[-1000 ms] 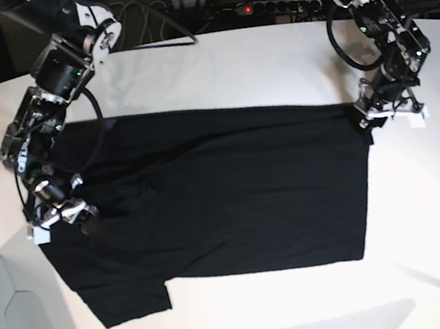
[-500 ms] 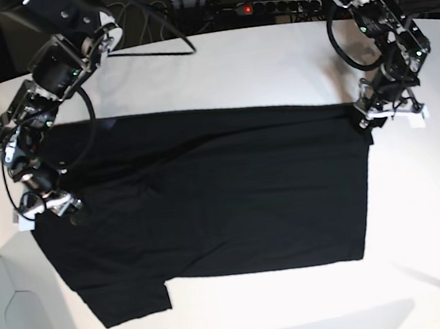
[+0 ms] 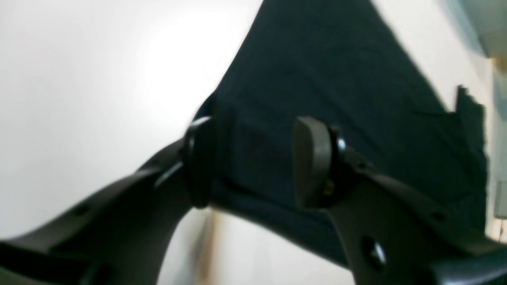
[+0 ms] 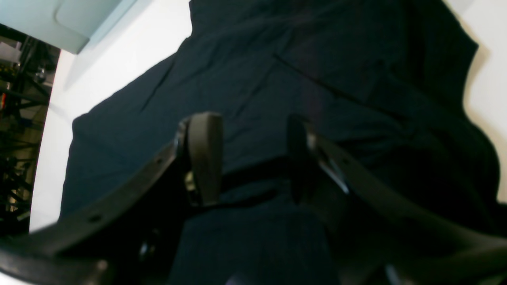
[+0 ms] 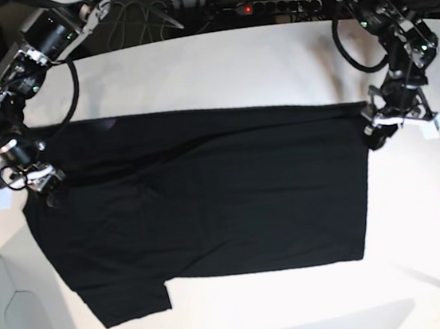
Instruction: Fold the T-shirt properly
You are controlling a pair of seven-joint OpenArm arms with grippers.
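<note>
Looking at your T-shirt (image 5: 208,198): it's spread flat on the white table (image 5: 231,59). Left gripper (image 3: 253,158) stands apart, straddling the shirt's corner. Right gripper (image 4: 249,154) stands apart over cloth, gripping nothing.

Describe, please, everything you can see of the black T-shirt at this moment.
The T-shirt is plain black cloth with no print showing, soft and slightly creased. It lies spread nearly flat on the white table, one short sleeve jutting toward the near edge. No tag shows. The left gripper stands at one corner of its straight edge, jaws apart with cloth between them. The right gripper is at the opposite end, jaws apart over the cloth.
</note>
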